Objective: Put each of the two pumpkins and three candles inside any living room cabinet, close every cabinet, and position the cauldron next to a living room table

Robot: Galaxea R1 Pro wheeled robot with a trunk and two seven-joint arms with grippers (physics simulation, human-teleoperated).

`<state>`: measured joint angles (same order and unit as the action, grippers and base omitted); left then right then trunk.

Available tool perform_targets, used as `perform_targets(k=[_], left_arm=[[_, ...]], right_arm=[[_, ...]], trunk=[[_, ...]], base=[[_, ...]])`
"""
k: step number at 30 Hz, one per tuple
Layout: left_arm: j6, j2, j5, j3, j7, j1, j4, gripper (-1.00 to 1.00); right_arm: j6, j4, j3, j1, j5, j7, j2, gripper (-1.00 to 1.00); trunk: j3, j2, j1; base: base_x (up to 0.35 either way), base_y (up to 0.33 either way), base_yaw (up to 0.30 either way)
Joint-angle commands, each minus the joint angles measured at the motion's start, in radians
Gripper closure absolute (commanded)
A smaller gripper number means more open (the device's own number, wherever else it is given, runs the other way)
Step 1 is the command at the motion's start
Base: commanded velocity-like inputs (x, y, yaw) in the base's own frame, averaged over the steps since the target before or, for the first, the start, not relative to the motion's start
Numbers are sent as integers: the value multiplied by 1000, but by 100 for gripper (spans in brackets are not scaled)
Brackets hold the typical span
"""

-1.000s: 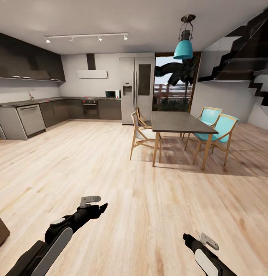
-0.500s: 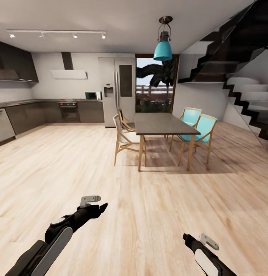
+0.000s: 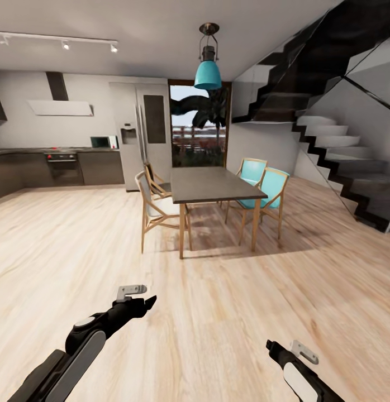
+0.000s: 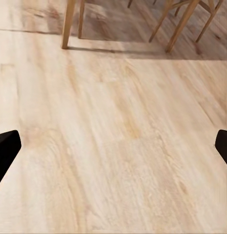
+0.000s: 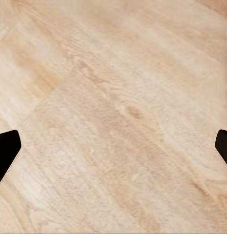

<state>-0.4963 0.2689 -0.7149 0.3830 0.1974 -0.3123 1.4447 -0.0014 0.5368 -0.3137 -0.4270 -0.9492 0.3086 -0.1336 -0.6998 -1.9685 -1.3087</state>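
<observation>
Well, here is how I stand.
Room ahead: a dining table (image 3: 214,185) with wooden chairs (image 3: 155,207) and teal chairs (image 3: 267,192), a teal lamp (image 3: 208,72) above it, a kitchen (image 3: 61,162) behind at my left, stairs (image 3: 340,162) at my right.
Left pincer (image 3: 140,303): held low over bare plank floor (image 3: 217,290); the wrist view has its two fingertips (image 4: 6,151) at opposite edges, so it is wide apart and holds nothing.
Right pincer (image 3: 276,349): low at my right side, likewise spread over bare floor, nothing between its tips.
Task's things: no pumpkin, candle, cabinet or cauldron is in front of me; this looks like the dining end, not the living room.
Bearing: I cannot tell which way they lie, nor which arm is nearer; I judge I must turn until the living room comes into sight.
</observation>
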Motion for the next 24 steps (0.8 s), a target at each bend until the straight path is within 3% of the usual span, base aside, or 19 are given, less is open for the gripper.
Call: perform_targets(k=[1, 24], left_arm=[[-2, 1, -11, 2, 10, -1, 2, -100], [-1, 1, -10, 2, 9, -1, -6, -100]], right_arm=[[0, 2, -8, -1, -6, 8, -1, -100], [-2, -11, -10, -1, -6, 8, -1, -100]], trunk=[[0, 0, -1], [16, 0, -1]], base=[[339, 0, -272], [339, 0, -272]])
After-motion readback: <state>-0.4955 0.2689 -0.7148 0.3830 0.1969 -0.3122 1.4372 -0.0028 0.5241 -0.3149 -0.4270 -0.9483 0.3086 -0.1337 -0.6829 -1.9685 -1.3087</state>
